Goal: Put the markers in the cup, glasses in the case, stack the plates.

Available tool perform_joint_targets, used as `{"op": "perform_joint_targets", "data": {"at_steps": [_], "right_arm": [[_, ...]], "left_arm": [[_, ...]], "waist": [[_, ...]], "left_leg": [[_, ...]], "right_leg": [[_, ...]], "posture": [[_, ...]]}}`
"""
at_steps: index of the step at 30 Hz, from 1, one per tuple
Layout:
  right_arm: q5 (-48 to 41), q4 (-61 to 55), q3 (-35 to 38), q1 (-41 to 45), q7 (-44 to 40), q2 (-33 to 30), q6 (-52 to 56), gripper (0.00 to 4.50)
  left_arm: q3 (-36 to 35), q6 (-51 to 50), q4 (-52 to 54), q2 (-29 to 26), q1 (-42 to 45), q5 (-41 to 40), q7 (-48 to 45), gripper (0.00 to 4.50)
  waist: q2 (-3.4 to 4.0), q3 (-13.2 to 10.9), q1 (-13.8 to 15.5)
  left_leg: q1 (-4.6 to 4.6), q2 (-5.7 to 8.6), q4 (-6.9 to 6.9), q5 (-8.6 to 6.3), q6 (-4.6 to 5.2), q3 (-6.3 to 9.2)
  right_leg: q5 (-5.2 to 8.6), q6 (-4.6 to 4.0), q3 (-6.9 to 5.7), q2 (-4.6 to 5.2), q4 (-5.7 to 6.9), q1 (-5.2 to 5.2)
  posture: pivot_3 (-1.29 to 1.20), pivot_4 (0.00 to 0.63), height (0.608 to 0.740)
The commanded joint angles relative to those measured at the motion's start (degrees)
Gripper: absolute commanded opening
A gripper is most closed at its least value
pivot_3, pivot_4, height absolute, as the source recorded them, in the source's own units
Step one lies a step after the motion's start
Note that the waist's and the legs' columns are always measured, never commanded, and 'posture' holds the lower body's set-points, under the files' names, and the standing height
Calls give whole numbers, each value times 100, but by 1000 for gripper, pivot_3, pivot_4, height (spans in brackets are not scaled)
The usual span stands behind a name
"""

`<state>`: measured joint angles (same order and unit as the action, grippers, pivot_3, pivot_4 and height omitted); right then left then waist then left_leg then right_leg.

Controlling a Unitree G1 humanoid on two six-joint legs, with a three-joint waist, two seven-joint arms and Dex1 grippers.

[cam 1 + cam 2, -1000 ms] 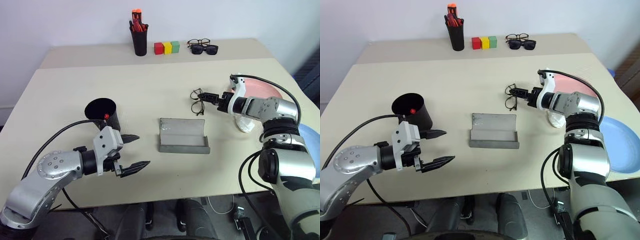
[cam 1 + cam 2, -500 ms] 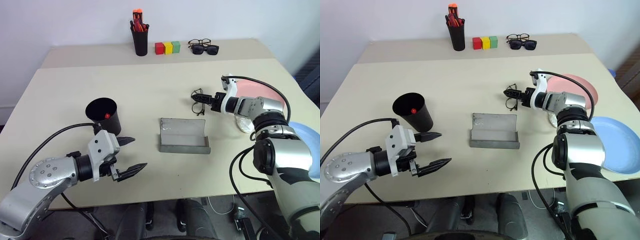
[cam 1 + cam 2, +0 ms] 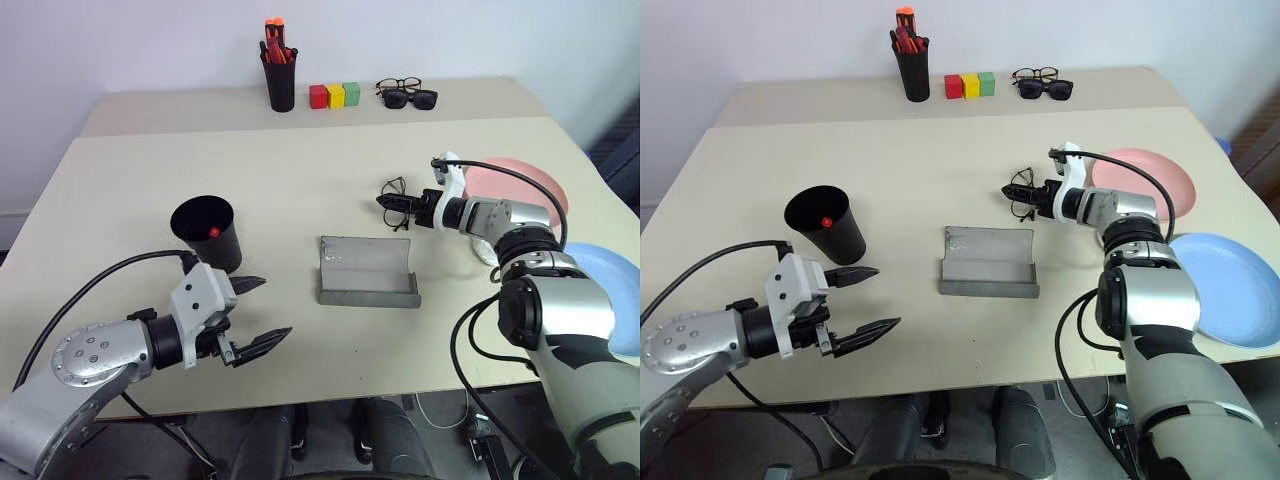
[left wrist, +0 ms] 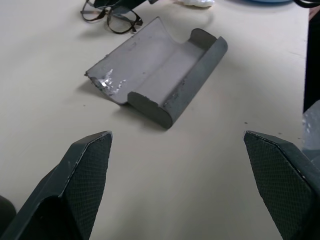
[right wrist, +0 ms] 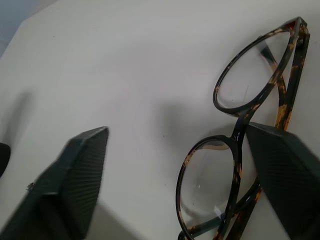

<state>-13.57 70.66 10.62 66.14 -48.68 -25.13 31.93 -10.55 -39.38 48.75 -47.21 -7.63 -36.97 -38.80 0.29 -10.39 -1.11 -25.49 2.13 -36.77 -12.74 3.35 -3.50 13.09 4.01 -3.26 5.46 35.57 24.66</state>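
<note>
Right gripper [image 3: 1012, 194], fingers spread, straddles the round tortoiseshell glasses [image 3: 397, 199] lying on the tabletop [image 3: 300, 170] just beyond the open grey case [image 3: 366, 270], likely lining up a grasp. Left gripper [image 3: 258, 315], released and empty, hovers left of the case, near the black cup [image 3: 208, 232].

Case [image 3: 366, 271] laid open mid-desk [image 3: 300, 180] between both sets of fingers, glasses [image 3: 396, 203] behind it at the right fingers [image 3: 388, 200], cup [image 3: 207, 232] just behind the left fingers [image 3: 246, 284], plates [image 3: 1143, 176] set right of the right fingers.
</note>
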Motion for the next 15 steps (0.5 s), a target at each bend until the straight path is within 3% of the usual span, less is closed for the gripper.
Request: {"op": "perform_joint_targets", "data": {"at_steps": [1, 6, 15], "right_arm": [[52, 55, 73, 231, 79, 51, -244, 2712], [124, 136, 90, 246, 137, 125, -388, 183], [250, 173, 84, 233, 157, 168, -579, 36]], "left_arm": [[-237, 7, 286, -20, -88, -84, 82, 4321], [-331, -23, 380, -17, -197, -106, 158, 4321], [-351, 1, 418, -35, -245, -107, 254, 4321]], "waist": [[0, 0, -5], [1, -1, -3], [2, 1, 6]], "left_leg": [[0, 0, 0, 0, 0, 0], [0, 0, 0, 0, -1, 0], [3, 0, 0, 0, -1, 0]], "right_leg": [[0, 0, 0, 0, 0, 0], [0, 0, 0, -1, 0, 1], [-1, -1, 0, -1, -1, -3]], "posture": [[0, 150, 740], [0, 150, 740], [0, 150, 740]]}}
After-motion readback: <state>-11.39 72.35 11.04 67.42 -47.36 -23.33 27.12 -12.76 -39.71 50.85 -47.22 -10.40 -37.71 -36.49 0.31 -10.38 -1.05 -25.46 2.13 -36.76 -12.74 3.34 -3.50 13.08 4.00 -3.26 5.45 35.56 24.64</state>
